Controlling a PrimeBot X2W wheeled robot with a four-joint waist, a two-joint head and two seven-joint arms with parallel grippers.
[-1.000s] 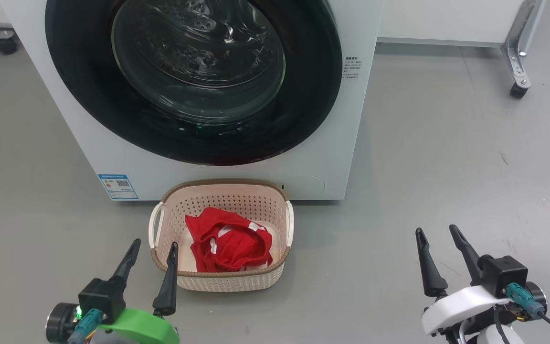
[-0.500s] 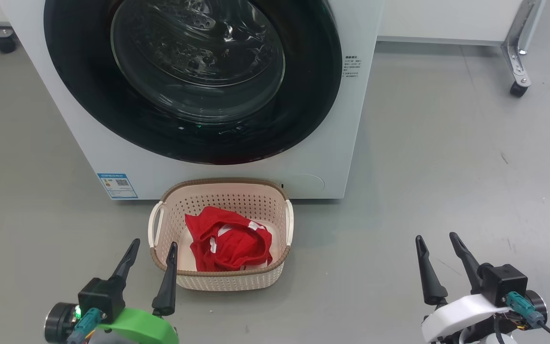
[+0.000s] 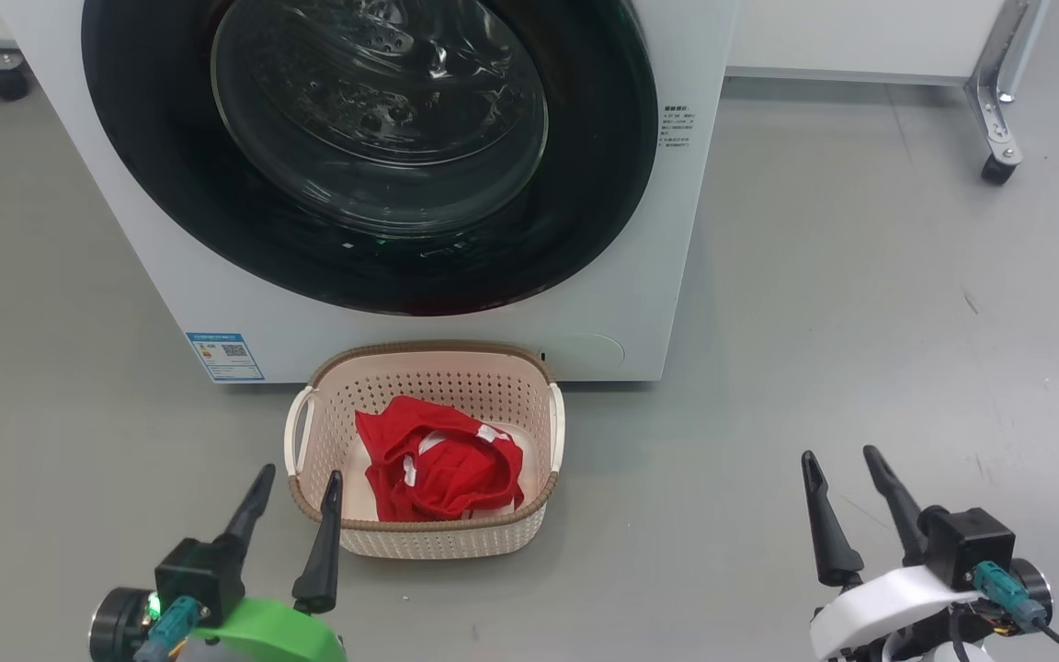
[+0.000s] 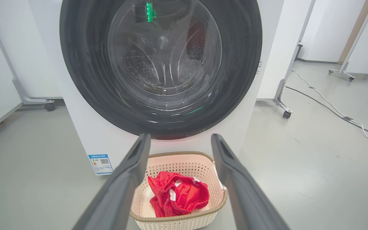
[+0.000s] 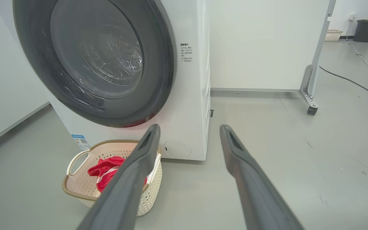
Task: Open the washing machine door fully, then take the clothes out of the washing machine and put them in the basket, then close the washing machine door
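The white washing machine (image 3: pixel 621 303) (image 4: pixel 85 134) (image 5: pixel 190 111) stands before me, its round black-rimmed door (image 3: pixel 369 152) (image 4: pixel 161 64) (image 5: pixel 94 60) lying flat against the front, closed. On the floor in front sits the cream basket (image 3: pixel 424 538) (image 4: pixel 179 220) (image 5: pixel 75 185) holding a red garment (image 3: pixel 438 464) (image 4: pixel 177 196) (image 5: pixel 105 169). My left gripper (image 3: pixel 298 477) (image 4: pixel 179 142) hangs open just left of the basket's near corner, holding nothing. My right gripper (image 3: pixel 840 454) (image 5: pixel 188 131) is open over bare floor, well right of the basket.
Grey floor surrounds the machine. A white panel on a metal caster leg (image 3: pixel 998 170) (image 5: pixel 310 108) (image 4: pixel 284 111) stands at the back right; another caster (image 3: pixel 10 87) (image 4: pixel 48 107) is at the back left. Cables (image 4: pixel 337 110) run across the floor to the right.
The right gripper has drawn back slightly toward me and the left has sunk a little; the scene has drifted a few pixels. Door, basket and garment stay as they were.
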